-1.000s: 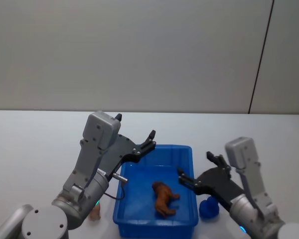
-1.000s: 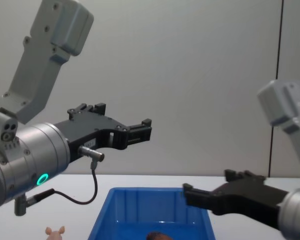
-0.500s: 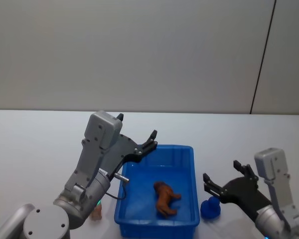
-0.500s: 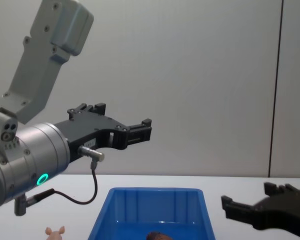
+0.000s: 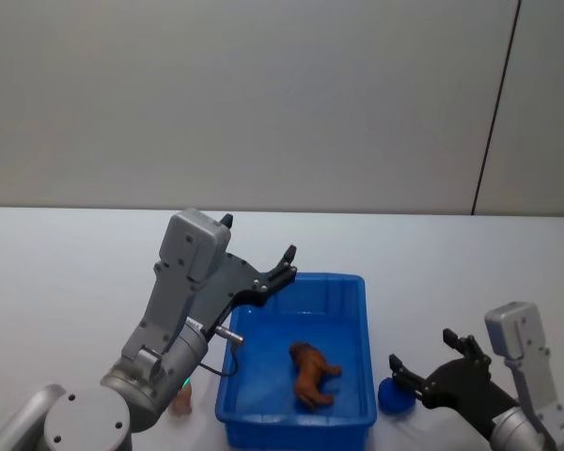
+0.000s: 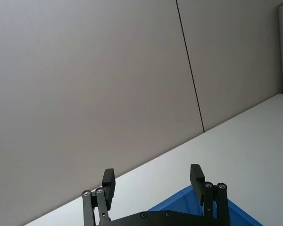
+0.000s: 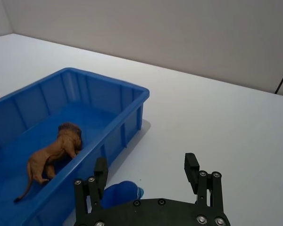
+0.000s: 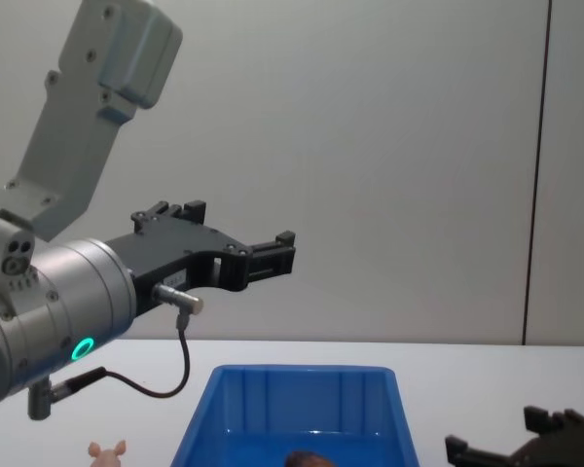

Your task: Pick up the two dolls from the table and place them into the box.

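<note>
Left gripper point(image 5: 258, 237) and right gripper point(image 5: 421, 349) are both spread wide and hold nothing; one doll is in the bin, the other is outside it.
Head view: the brown toy lion with a shaggy mane point(image 5: 310, 374) is inside the bright blue plastic rectangular bin point(image 5: 301, 279). The pale pink pig-like figure point(image 5: 180, 402) is on the plain white tabletop point(image 5: 75, 263), just beside the bin's left wall. The left gripper is raised over the bin's far left corner; the right one is low, to the right of the bin, near a small rounded blue object point(image 5: 395, 395). Left wrist view: black fingers point(image 6: 108, 176) wide apart. Right wrist view: the lion is near the bin wall. Chest view: the pig stands left of the bin.
</note>
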### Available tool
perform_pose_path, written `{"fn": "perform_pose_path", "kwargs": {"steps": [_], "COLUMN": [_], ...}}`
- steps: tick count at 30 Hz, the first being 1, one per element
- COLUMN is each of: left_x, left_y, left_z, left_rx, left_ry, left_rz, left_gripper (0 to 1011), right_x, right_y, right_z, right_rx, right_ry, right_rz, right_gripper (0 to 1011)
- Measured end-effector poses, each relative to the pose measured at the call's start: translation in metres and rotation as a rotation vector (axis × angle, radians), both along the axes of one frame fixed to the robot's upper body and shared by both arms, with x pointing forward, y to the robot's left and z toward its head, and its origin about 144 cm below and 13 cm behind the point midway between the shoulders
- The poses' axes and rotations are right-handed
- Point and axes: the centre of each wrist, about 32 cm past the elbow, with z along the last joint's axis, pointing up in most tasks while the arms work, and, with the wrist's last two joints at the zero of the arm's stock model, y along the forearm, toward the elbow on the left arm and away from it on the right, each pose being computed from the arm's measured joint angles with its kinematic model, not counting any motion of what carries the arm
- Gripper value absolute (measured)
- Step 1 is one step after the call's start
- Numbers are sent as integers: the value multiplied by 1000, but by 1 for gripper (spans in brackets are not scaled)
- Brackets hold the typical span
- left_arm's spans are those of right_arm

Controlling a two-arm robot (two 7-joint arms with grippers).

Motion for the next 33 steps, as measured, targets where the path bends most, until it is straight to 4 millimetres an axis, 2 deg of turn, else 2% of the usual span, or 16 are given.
{"fn": "perform_pose_path", "kwargs": {"steps": [15, 21, 24, 25, 27, 28, 33], "left_x": [0, 0, 0, 0, 0, 0, 0], "left_y": [0, 0, 0, 0, 0, 0, 0], "left_z": [0, 0, 0, 0, 0, 0, 0], "left_rx": [0, 0, 0, 0, 0, 0, 0], "left_ry": [0, 0, 0, 0, 0, 0, 0], "left_rz": [0, 0, 0, 0, 0, 0, 0], "left_gripper": [1001, 1001, 1001, 1001, 1001, 1001, 1001], "right_x": [7, 9, 9, 9, 10, 10, 10], "right_y": [-2, -2, -1, -1, -1, -1, -1], "right_z": [-21, -26, -29, -29, -30, -31, -33], "right_rx": [-11, -12, -11, -11, -11, -11, -12], "right_ry": [50, 60, 64, 64, 67, 68, 74], "right_rz": [53, 64, 67, 67, 68, 68, 67], "right_gripper": [1001, 879, 780, 780, 681, 681, 503]}}
